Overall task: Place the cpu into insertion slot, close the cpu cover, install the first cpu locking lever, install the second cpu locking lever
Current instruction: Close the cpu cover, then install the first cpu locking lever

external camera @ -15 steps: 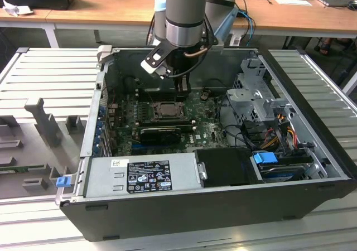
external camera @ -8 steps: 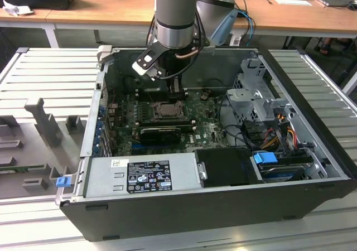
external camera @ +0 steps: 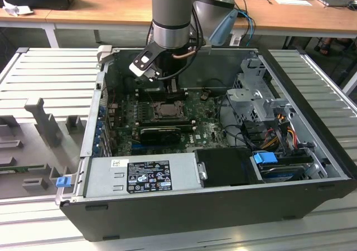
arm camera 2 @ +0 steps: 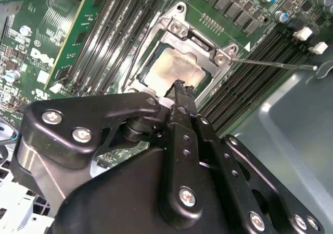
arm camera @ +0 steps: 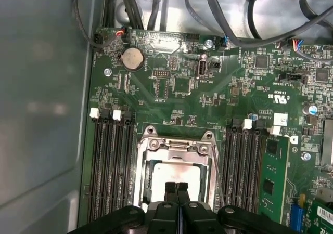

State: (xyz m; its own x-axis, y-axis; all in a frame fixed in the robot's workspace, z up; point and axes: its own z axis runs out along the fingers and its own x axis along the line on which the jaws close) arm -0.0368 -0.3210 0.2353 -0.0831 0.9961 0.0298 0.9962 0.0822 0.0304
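The cpu lies flat in the insertion slot on the green board; its pale metal top shows in both wrist views. The silver cpu cover is down around it, its window framing the chip. My gripper hangs just above the chip's near edge, fingers shut together with nothing between them. In the exterior view the gripper stands over the socket. One thin locking lever sticks out sideways from the socket corner; a lever rod runs along the socket's side.
Memory slots flank the socket on both sides. A black ribbed card lies in front of the socket, the power supply nearer still. The drive cage and cables fill the exterior view's right. A grey case wall is close by.
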